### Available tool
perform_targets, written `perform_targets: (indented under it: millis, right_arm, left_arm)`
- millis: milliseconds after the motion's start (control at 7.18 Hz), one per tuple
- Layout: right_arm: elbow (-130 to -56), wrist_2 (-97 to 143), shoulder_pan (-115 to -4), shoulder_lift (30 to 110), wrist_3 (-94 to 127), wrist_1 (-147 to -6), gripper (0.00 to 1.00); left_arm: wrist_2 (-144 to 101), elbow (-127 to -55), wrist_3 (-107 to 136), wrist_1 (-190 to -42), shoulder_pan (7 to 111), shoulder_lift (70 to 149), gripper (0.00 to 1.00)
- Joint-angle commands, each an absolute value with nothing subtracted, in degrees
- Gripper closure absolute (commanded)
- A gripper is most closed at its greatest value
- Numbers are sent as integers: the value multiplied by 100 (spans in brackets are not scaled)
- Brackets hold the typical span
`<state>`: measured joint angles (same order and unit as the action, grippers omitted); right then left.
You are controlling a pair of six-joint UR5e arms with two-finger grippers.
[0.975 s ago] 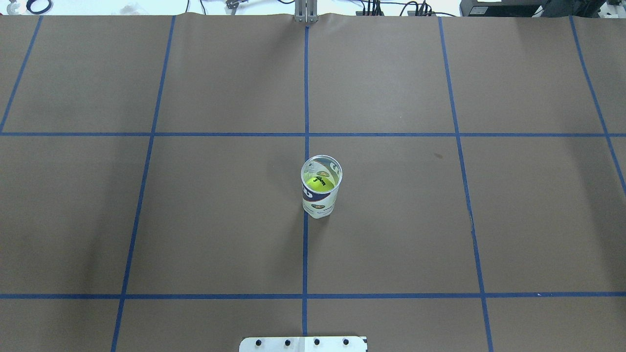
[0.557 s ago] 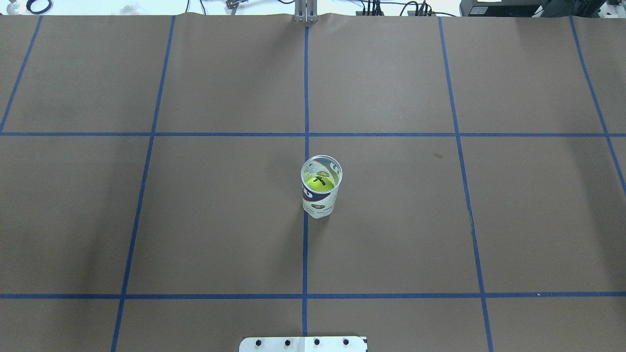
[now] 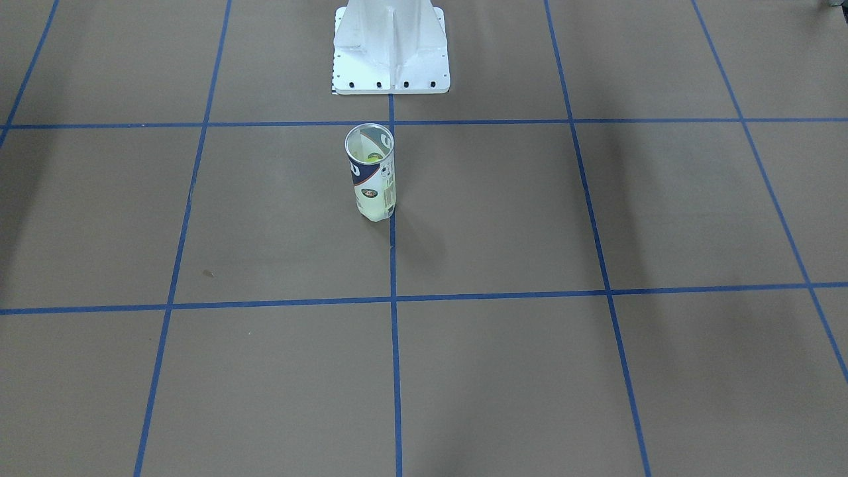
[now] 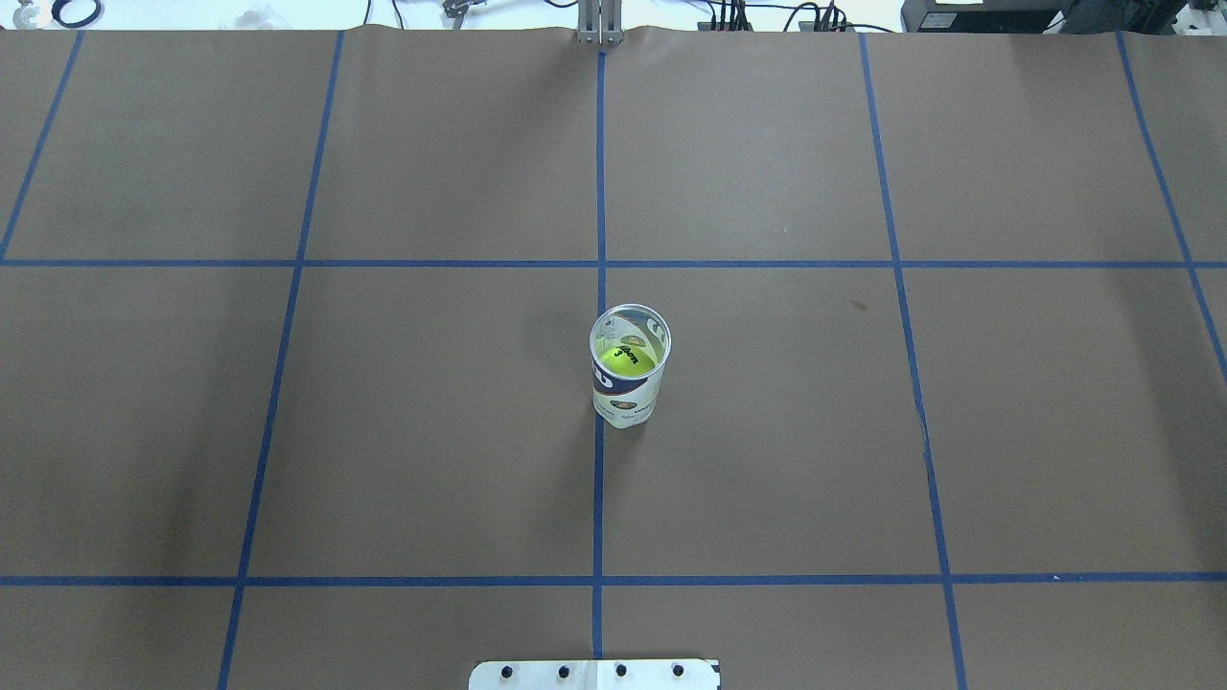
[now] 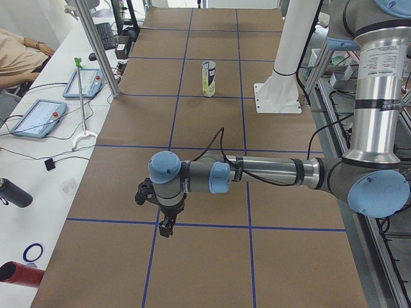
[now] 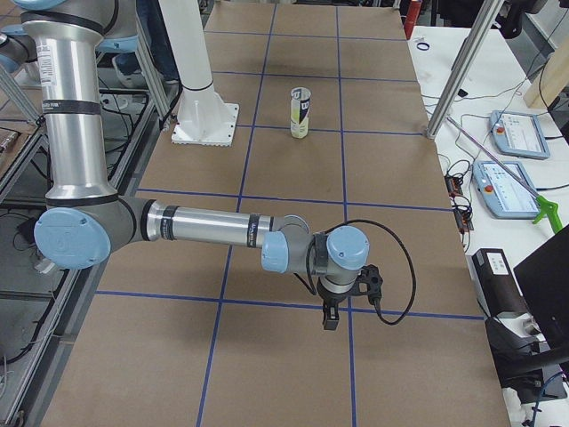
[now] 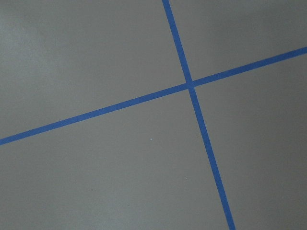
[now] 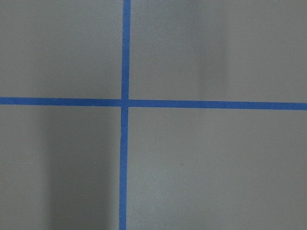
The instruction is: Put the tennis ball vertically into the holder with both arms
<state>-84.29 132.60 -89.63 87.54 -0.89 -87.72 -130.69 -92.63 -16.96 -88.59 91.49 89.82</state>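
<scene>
The holder (image 4: 630, 379), a clear tube with a white and navy label, stands upright near the table's middle, open end up. A yellow-green tennis ball (image 4: 628, 358) sits inside it. The holder also shows in the front view (image 3: 371, 173) and both side views (image 5: 209, 77) (image 6: 301, 112). My left gripper (image 5: 166, 228) hangs over a tape crossing far from the holder. My right gripper (image 6: 329, 318) does the same at the other end. I cannot tell whether either is open or shut. Both wrist views show only brown paper and blue tape.
The white pedestal base (image 3: 391, 50) stands behind the holder, at my side of the table. Tablets (image 5: 38, 117) (image 6: 511, 187), cables and a red bottle (image 5: 16, 273) lie on side benches. A person's arm (image 5: 19, 54) rests at one bench.
</scene>
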Motion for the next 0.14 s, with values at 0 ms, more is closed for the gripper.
perform_targets:
  millis: [0]
  right_arm:
    - [-8420,13254,-8947,8754,-88,-8771,0]
  left_arm:
    - [-13069,-9264,-1696,-8868,9149,8982,0]
